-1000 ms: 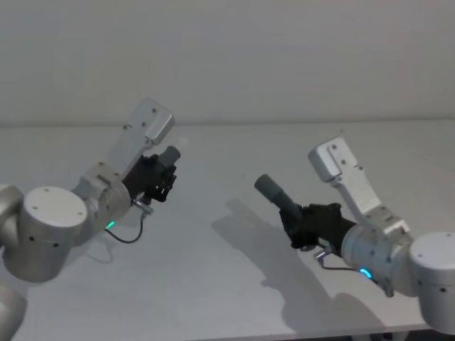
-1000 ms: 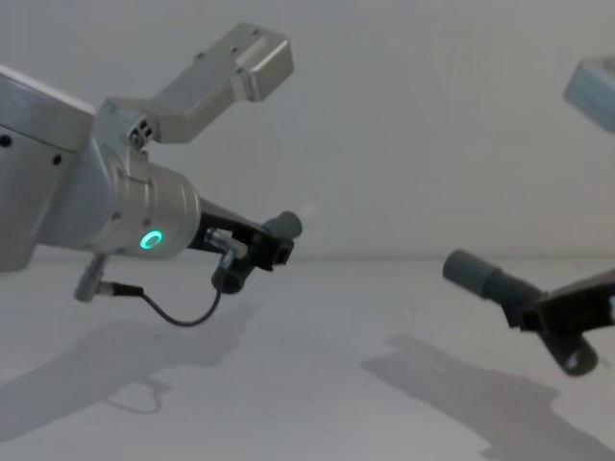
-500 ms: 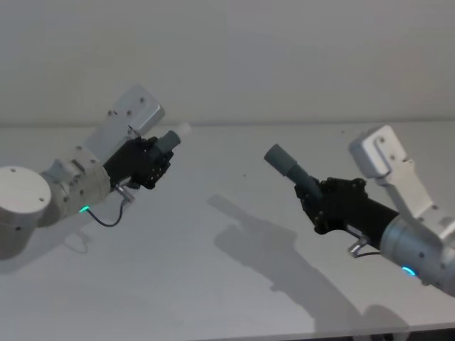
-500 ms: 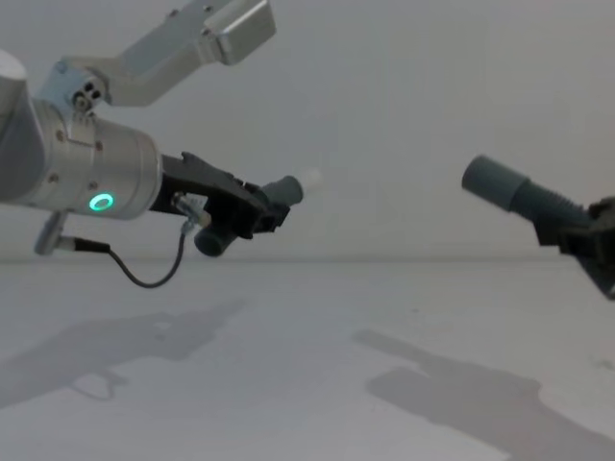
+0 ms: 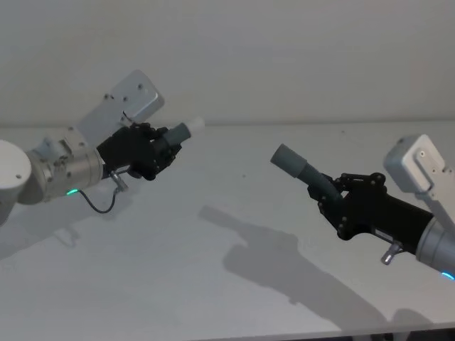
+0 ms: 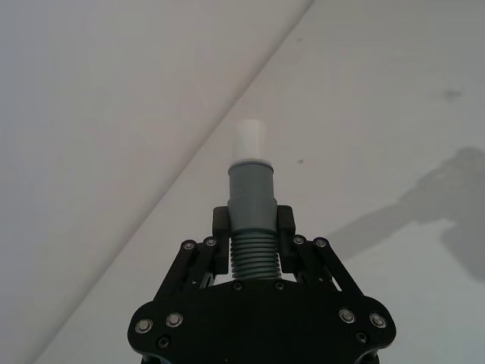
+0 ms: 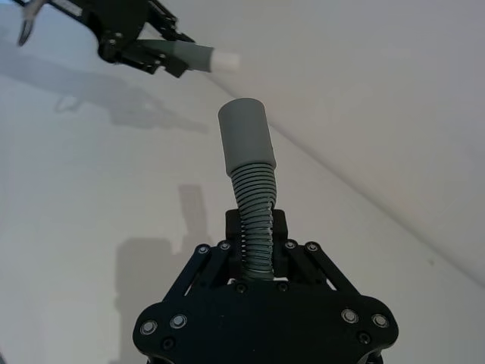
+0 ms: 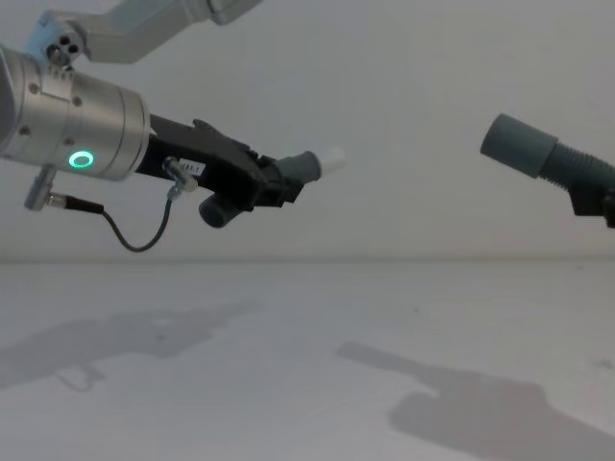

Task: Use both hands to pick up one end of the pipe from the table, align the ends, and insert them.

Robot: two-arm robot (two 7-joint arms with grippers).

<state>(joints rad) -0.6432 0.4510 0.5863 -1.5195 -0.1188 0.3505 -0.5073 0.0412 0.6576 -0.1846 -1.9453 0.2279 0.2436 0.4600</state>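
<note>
The left gripper (image 5: 161, 150) clamps the white-tipped hose piece (image 5: 178, 133); the right gripper (image 5: 334, 200) clamps the socket-cuffed piece (image 5: 293, 160). Alignment appears to be in hand. Next, the well-apart pieces need turning coaxial before closing in.

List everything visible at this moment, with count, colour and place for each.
Pipe piece with white plug tip: one, dark grey ribbed, held above the table by the left end effector.
Pipe piece with socket cuff: one, dark grey ribbed, held above the table by the right end effector, its cuff apart from the plug tip.
Table: one, white, below both pieces, carrying their shadows.
Wall: one, pale, behind the table.
Left end effector: one, black, on the left, shut on the plug piece.
Right end effector: one, black, on the right, shut on the socket piece.
</note>
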